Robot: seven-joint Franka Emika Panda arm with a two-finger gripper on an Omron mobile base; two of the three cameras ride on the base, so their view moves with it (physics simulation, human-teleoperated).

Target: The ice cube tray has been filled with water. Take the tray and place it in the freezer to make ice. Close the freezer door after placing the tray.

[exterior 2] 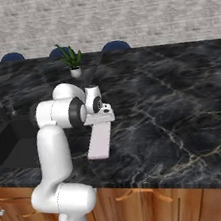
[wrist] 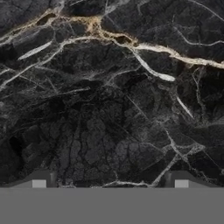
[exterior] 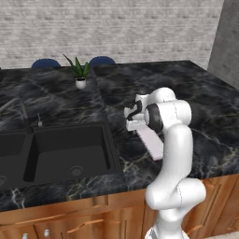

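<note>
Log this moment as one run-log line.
phase: carry | gripper: holding ice cube tray, over counter | ice cube tray: held above counter, beside sink

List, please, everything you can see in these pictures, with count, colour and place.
Ice cube tray: one, pale pinkish-white, held in the gripper above the counter.
Counter: one, black marble with pale veins.
Sink: one, black, double basin, set in the counter left of the tray.
Faucet: one, grey, behind the sink.
Potted plant: one, green in a white pot, at the counter's back.
Chairs: three, blue backs, behind the counter.
Cabinets: brown wood, under the counter.
Wall: grey brick, behind.
Gripper: one, dark tips, holding the tray, above the counter.
</note>
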